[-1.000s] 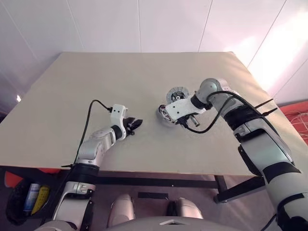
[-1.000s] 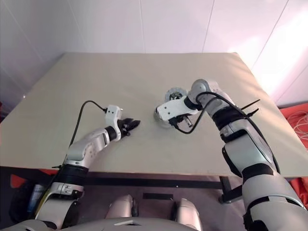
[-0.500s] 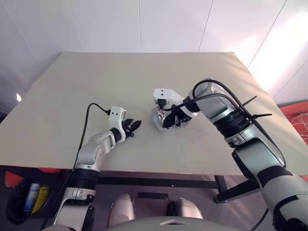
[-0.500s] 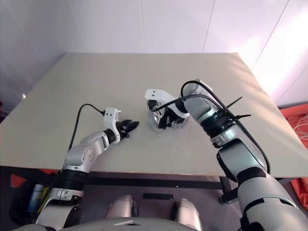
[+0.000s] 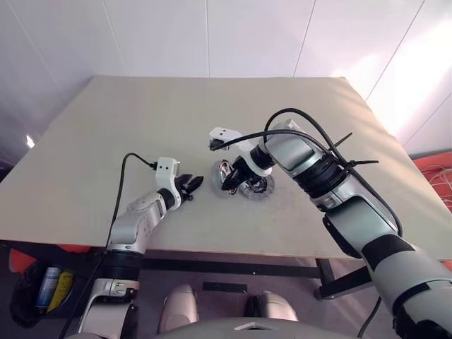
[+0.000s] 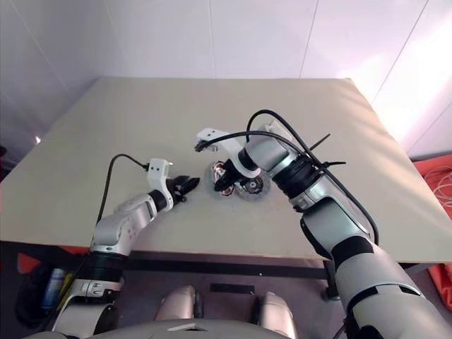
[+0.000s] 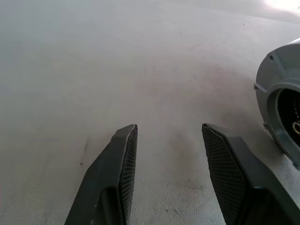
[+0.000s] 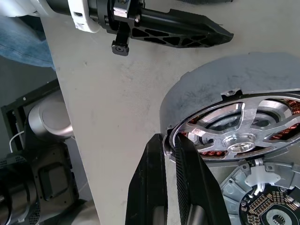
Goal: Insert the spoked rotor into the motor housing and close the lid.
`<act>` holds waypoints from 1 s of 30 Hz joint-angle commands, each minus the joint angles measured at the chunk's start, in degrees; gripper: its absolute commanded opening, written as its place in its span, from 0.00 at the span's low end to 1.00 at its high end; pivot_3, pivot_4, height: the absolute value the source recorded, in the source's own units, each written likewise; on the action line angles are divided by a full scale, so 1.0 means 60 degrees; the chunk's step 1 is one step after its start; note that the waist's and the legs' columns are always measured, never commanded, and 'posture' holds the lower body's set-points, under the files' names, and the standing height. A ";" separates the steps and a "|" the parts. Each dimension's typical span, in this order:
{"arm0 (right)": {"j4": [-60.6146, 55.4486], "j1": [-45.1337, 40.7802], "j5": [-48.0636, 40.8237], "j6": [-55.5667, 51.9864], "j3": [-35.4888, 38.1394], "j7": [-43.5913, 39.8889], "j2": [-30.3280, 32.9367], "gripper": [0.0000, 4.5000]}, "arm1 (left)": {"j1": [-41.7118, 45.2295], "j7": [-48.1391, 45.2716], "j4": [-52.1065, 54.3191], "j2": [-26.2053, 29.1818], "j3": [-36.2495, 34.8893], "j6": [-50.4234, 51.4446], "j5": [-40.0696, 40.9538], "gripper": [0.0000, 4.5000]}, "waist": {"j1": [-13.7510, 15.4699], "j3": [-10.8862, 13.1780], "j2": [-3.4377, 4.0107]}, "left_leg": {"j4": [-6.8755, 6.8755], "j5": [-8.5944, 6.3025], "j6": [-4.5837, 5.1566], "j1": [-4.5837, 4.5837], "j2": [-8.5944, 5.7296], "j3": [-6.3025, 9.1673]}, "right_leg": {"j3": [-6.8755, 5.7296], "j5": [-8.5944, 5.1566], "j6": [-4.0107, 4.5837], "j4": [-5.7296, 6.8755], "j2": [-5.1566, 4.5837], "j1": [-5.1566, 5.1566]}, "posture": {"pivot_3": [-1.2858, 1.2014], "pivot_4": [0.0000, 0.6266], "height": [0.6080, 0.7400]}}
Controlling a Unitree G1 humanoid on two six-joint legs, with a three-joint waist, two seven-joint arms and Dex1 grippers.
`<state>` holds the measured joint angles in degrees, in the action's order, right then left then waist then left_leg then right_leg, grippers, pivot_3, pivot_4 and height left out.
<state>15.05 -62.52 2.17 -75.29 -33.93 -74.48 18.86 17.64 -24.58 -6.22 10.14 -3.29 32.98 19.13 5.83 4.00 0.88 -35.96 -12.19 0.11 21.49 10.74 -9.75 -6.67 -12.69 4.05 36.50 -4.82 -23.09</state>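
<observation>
The motor housing (image 8: pixel 211 84), a grey cup with copper windings, is tipped up on the table (image 5: pixel 141 120). The spoked rotor (image 8: pixel 234 136) sits inside it, its silvery face showing. My right gripper (image 8: pixel 168 140) is shut on the housing's rim, reaching down from above (image 5: pixel 227 180). The lid (image 5: pixel 258 187) lies open and flat beside the housing, joined at its edge, segmented face up (image 8: pixel 262 206). My left gripper (image 5: pixel 194 182) hovers low just left of the housing, open and holding nothing (image 7: pixel 168 131). The housing's wall (image 7: pixel 276 108) shows just past its fingertips.
The housing and lid lie mid-table toward the front edge (image 5: pixel 233 251). A black cable (image 5: pixel 311 123) loops above my right forearm, and another (image 5: pixel 131 166) runs from the left wrist. Bottles in a bag (image 5: pixel 53 286) sit on the floor under the table's left side.
My right wrist has rolled over and the hand has swung left across the housing, which now stands tipped up in its grip. The lid lies nearer the front. The left gripper has kept its place.
</observation>
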 commanded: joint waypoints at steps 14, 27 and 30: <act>0.1790 -0.0443 -0.0744 0.0789 0.0025 0.1990 -0.0665 0.29 | -0.0236 0.0208 0.0734 0.0181 -0.0609 -0.0178 0.0210 0.52 | 0.0015 0.0002 -0.0003 | 0.0190 0.0039 -0.0062 -0.0245 -0.0005 0.0008 | 0.0002 -0.0035 -0.0070 -0.0166 0.0032 0.0232 | 0.52 0.00 1.00; 0.2041 -0.0925 -0.1096 0.1183 0.0418 0.2288 -0.0796 0.99 | -0.0126 0.0212 0.0568 0.0177 -0.0593 -0.0234 0.0223 0.52 | -0.0012 0.0001 -0.0005 | 0.0229 0.0052 -0.0083 -0.0076 -0.0003 0.0013 | 0.0007 -0.0004 0.0018 -0.0154 0.0056 0.0062 | 0.52 0.00 1.00; 0.1823 -0.1032 -0.1280 0.1001 0.0539 0.2285 -0.0753 0.99 | -0.0037 0.0183 0.0442 0.0170 -0.0560 -0.0269 0.0200 0.52 | -0.0010 0.0001 -0.0005 | 0.0229 0.0053 -0.0085 -0.0079 -0.0002 0.0012 | 0.0007 -0.0004 0.0018 -0.0153 0.0055 0.0062 | 0.52 0.00 1.00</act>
<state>28.36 -66.51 -4.57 -68.87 -32.37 -60.91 14.09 15.95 -23.09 -4.15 10.90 -6.62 32.70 20.03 5.77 4.01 0.85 -34.58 -11.86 -0.42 21.00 10.73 -9.67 -6.63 -12.72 4.16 35.59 -4.48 -22.71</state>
